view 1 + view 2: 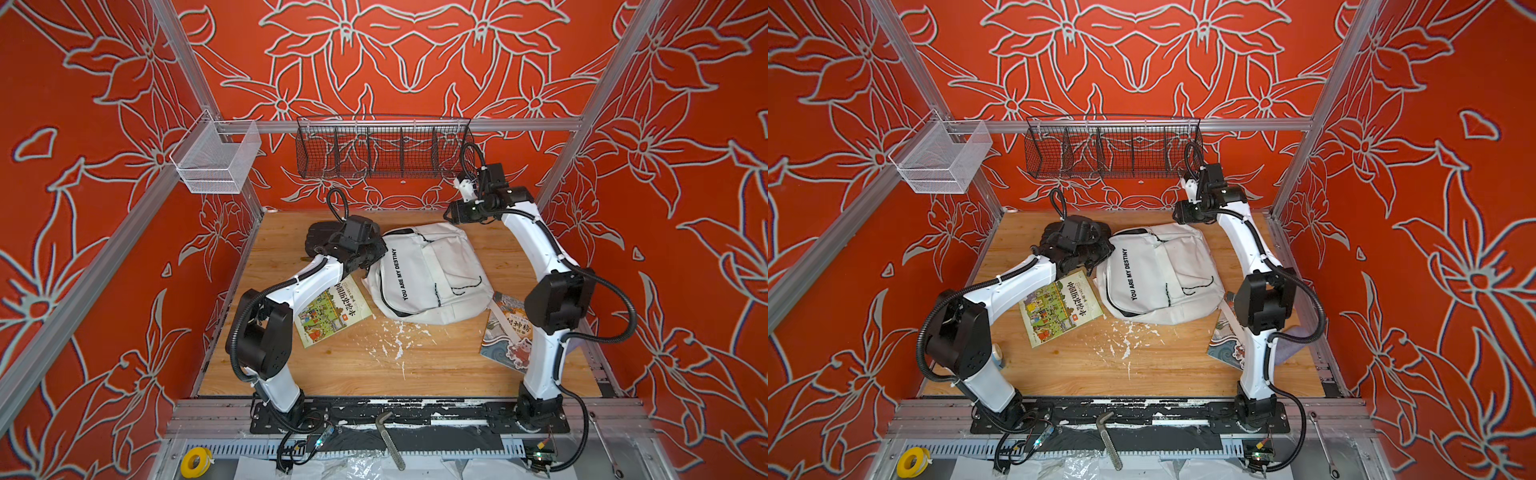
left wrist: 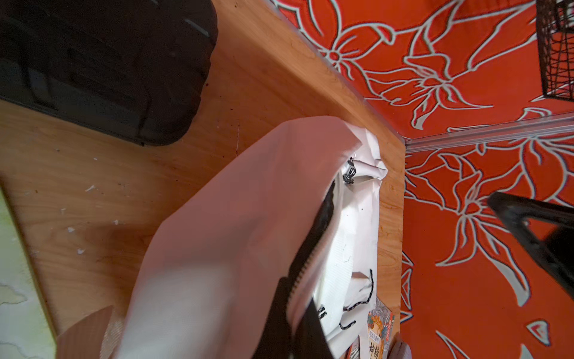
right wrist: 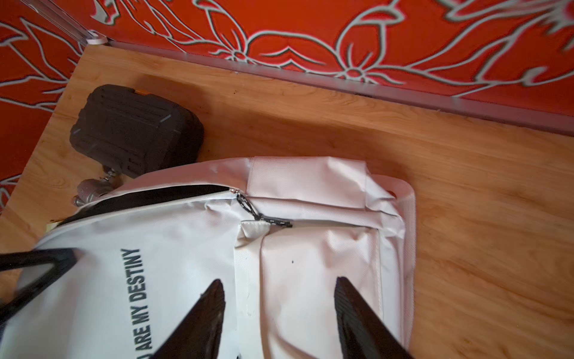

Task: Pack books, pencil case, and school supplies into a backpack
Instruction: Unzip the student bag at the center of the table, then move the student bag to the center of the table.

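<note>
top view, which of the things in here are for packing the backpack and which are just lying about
For the job:
white backpack
green-and-yellow book
blue book
lilac pencil case, partly hidden
light-blue sharpener, mostly hidden

Lying about:
black ribbed case
grey metal fitting
yellow tape roll
spanner
black wire basket
white mesh basket

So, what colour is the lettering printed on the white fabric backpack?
Black lettering on the backpack; right wrist view shows it best.
</note>
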Controlling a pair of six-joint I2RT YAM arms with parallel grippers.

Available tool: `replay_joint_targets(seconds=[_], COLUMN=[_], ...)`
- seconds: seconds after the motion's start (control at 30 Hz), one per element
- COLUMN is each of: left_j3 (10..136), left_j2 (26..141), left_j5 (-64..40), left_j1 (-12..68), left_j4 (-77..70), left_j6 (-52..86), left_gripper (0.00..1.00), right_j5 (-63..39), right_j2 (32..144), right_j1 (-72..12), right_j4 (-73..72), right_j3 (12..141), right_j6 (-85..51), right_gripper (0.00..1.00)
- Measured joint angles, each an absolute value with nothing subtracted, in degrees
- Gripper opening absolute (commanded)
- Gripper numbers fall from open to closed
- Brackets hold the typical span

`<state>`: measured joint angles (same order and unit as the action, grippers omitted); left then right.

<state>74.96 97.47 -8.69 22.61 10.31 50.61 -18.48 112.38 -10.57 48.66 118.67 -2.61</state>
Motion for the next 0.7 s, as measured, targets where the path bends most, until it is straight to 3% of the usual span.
replay_joint_targets(seconds=[0.17, 0.23, 0.27, 0.43, 0.7], left_j3=[80.0, 82.3, 82.9, 83.0, 73.8], left_j2=[98.8, 98.7, 98.4, 94.0, 79.6], left_j5=[-9.8, -9.3, -9.0, -7.7, -9.3], left_j1=[22.7, 22.8, 22.7, 20.0, 7.4], left_j4=[14.6, 17.2, 18.2, 26.0, 35.2], left_j6=[48.0, 46.3, 45.2, 41.9, 40.9], left_gripper=[0.56, 0.85, 0.94, 0.96, 0.96], right_j5=[-18.1, -18.1, -17.9, -16.0, -13.7], right_j2=[99.1, 93.6, 91.4, 86.3, 87.9], right_j1=[-11.1, -12.1, -12.8, -19.9, -33.4], right_j4=[43.3, 40.7, 39.7, 38.7, 37.2], right_j3=[105.0, 96.9, 93.4, 83.5, 81.7], right_j6=[-3.5, -4.4, -4.8, -5.6, -9.2], right_gripper=[0.61, 0.61, 0.61, 0.60, 0.61])
